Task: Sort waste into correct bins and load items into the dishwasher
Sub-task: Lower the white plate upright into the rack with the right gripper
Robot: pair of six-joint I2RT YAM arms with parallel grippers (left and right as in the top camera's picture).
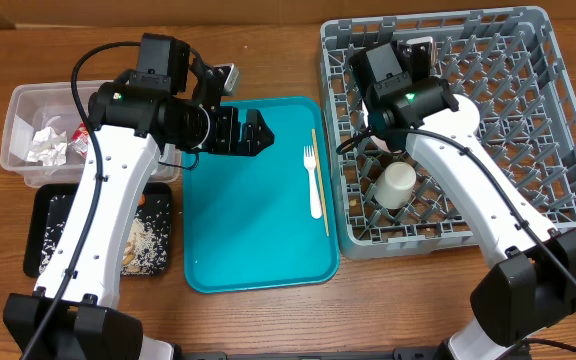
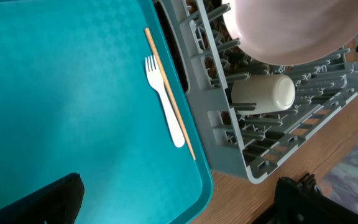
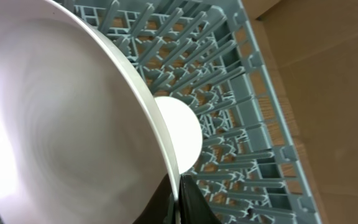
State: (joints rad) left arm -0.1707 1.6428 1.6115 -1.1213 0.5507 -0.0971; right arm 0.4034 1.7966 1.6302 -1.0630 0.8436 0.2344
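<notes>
My right gripper (image 3: 179, 193) is shut on the rim of a white, pale-pink bowl (image 3: 61, 118) and holds it tilted over the grey dish rack (image 1: 538, 150), just above a white cup (image 1: 396, 185) lying in the rack. The bowl (image 2: 297, 28) and cup (image 2: 263, 93) also show in the left wrist view. My left gripper (image 1: 251, 132) is open and empty above the teal tray (image 1: 238, 220). A white fork (image 1: 313, 182) and a thin wooden stick (image 1: 320, 180) lie at the tray's right side.
A clear tub (image 1: 23, 110) at the far left holds crumpled napkins (image 1: 46, 148) and a red wrapper (image 1: 80, 137). Below it a black tray (image 1: 43, 215) holds beige crumbs (image 1: 148, 245) and an orange bit (image 1: 141, 200).
</notes>
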